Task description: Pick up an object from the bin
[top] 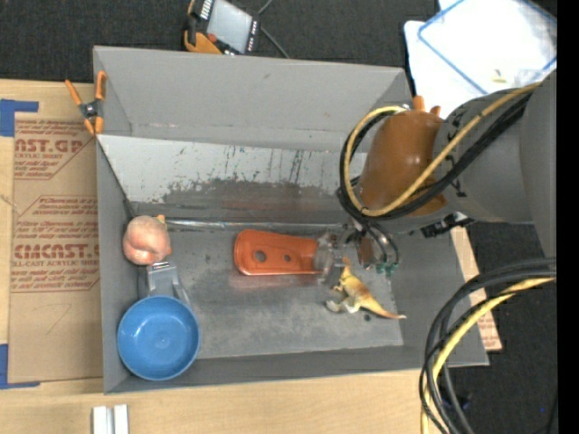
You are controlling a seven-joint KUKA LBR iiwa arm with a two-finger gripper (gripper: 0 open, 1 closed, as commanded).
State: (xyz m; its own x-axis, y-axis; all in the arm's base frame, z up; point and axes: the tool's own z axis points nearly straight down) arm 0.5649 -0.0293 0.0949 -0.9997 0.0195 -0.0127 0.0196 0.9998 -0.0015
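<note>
1. The thing nearest the gripper (336, 259) is an orange flat piece (267, 253), a rounded-off slab with two small round holes in it (kind of a paddle or tag shape). It lies flat on the floor of the bin (253, 98), about mid-floor, long way running left to right.
2. The gripper sits low in the bin right at the orange flat piece's right end, touching or just about touching it. Whether it's clamped on the piece or let go, can't tell from this angle.
3. Just below the gripper, toward the near wall, there's a small yellow toy animal (366, 301) lying on its side.
4. The arm (507, 152) comes in from the right, its wrist under a brown-orange cover (398, 156) with yellow and black cables (357, 165) looped around it, pointing down and left into the bin.
5. Well apart on the left side: a pink ball-ish thing (145, 240) against the left wall, a blue bowl (158, 337) in the near-left corner, and a clear plastic bit (165, 280) between the two
</note>
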